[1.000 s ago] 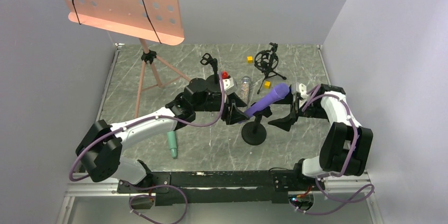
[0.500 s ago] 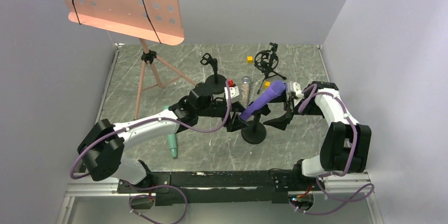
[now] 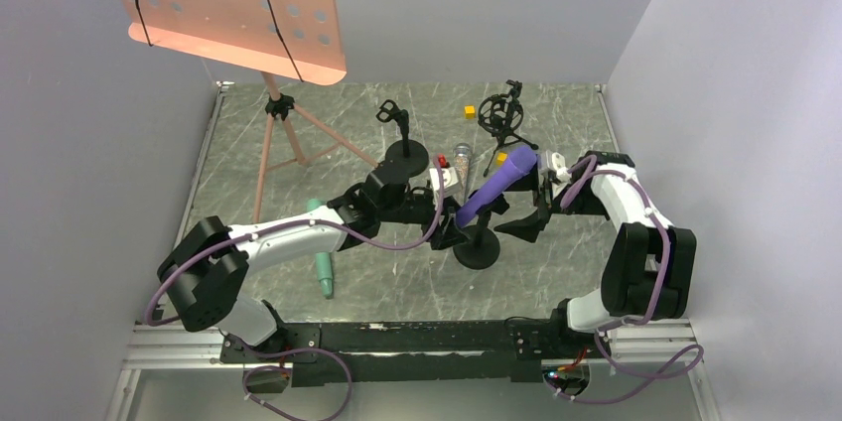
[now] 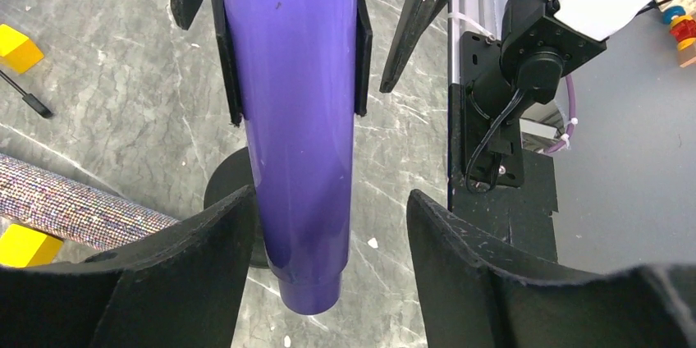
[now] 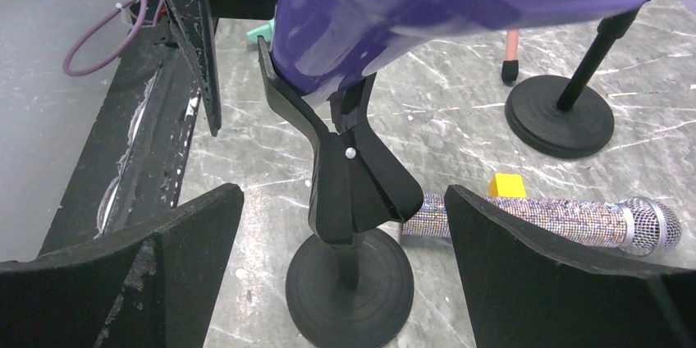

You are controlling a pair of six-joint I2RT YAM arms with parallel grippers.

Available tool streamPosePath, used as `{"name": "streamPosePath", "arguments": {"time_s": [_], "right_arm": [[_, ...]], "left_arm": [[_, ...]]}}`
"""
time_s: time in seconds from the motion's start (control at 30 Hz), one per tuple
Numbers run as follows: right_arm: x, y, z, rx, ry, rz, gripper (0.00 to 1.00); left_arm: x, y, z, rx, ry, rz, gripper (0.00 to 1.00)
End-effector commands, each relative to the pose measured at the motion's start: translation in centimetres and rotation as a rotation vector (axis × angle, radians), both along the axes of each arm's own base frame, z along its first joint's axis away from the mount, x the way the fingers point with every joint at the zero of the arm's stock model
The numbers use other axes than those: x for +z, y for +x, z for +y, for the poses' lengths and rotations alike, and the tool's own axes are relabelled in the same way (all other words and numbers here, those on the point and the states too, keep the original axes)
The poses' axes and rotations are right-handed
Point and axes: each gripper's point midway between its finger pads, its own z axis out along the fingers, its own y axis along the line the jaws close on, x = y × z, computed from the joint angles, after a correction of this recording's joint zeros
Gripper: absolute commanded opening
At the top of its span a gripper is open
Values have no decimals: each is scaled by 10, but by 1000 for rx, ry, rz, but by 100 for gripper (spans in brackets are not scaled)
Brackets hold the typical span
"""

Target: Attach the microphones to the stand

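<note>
I see purple mic seated in clip of centre stand, tilted, head toward far right. Left gripper straddles mic's tail end: fingers spread, one looks to rest against barrel, other clear of it, no pinch. Right gripper spread wide, fingers either side of stand post, touching nothing. Copper mic lying on table just behind stand. Green mic lying on table, partly under left arm.
</note>
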Motion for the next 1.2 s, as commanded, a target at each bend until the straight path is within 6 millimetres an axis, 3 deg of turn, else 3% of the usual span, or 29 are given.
{"name": "streamPosePath", "arguments": {"time_s": [0.0, 0.43, 0.77, 1.0, 1.17], "right_arm": [[8, 8, 0, 5, -4, -64, 99], [7, 23, -5, 14, -36, -92, 99], [9, 33, -10, -12, -27, -98, 100], [4, 31, -23, -42, -70, -109, 100], [2, 29, -22, -29, -82, -121, 100]], "left_arm": [[13, 4, -7, 12, -48, -38, 69], [2, 17, -10, 78, -11, -27, 55], [3, 25, -10, 108, -9, -44, 32], [2, 30, -4, 95, -8, -55, 28], [2, 33, 0, 33, -11, -62, 26]]}}
